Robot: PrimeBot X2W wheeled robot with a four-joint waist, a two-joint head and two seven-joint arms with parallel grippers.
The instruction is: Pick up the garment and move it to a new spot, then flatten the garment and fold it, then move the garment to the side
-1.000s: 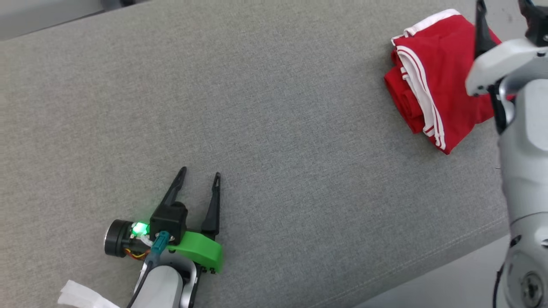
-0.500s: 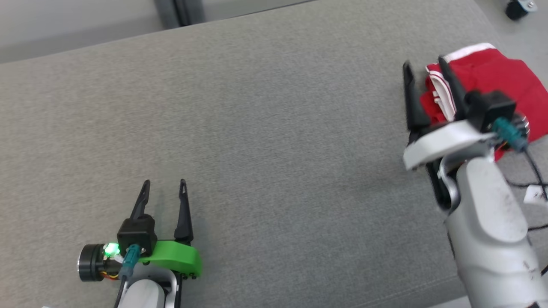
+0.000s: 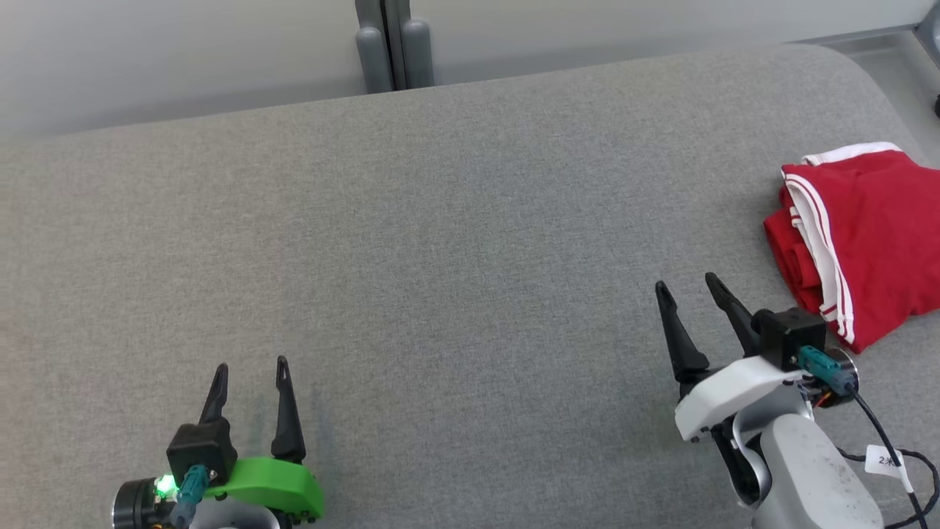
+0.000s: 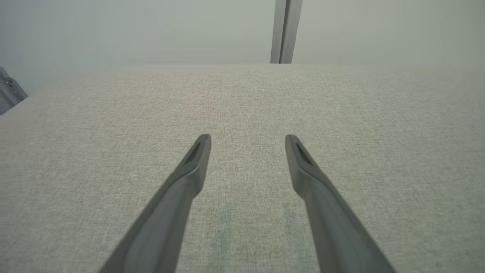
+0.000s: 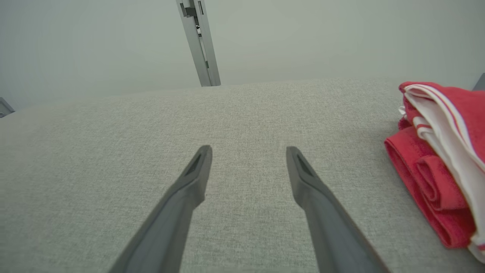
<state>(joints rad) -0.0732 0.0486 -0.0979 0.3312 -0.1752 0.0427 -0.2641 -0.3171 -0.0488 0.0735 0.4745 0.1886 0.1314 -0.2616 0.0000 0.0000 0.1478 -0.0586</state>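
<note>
Lying folded at about three o'clock on the grey fabric-covered tabletop point(image 3: 455, 220), the red garment with white stripe trim point(image 3: 874, 228) makes a compact bundle near the rounded right-hand end. At five o'clock the right gripper point(image 3: 687, 283) hovers near it without touching, its two dark fingers spread apart with nothing between them. Down at seven o'clock the left gripper point(image 3: 251, 364) is likewise parted and empty, well apart from the cloth. I'd judge the last step, setting the bundle aside, as good as done. Nothing more seems called for than resting both arms clear of it.
</note>
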